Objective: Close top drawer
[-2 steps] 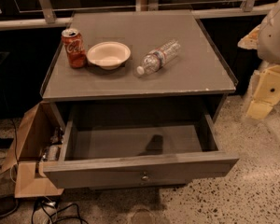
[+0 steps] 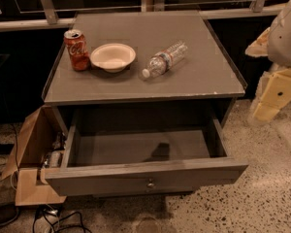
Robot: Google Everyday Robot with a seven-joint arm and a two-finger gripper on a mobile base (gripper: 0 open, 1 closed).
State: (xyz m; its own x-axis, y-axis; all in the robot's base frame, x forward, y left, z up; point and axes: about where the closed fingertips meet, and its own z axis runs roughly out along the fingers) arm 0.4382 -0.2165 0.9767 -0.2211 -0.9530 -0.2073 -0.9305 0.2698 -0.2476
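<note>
Top drawer [image 2: 145,174]: pulled far out beneath the tabletop [image 2: 199,79]; wide, shallow, rectangular, of grey-brown wood. Small round metal knob [image 2: 150,183] centred on the plain front panel.

On the flat, matte grey tabletop: upright red soda can [image 2: 76,49] just beside a round white bowl [image 2: 112,57]; clear ribbed plastic bottle [image 2: 164,59] lying on its side further right.

Hand [image 2: 274,98]: cream, blocky, at the right edge, well apart from the drawer; wide open; whether starting to close, cannot tell.
</note>
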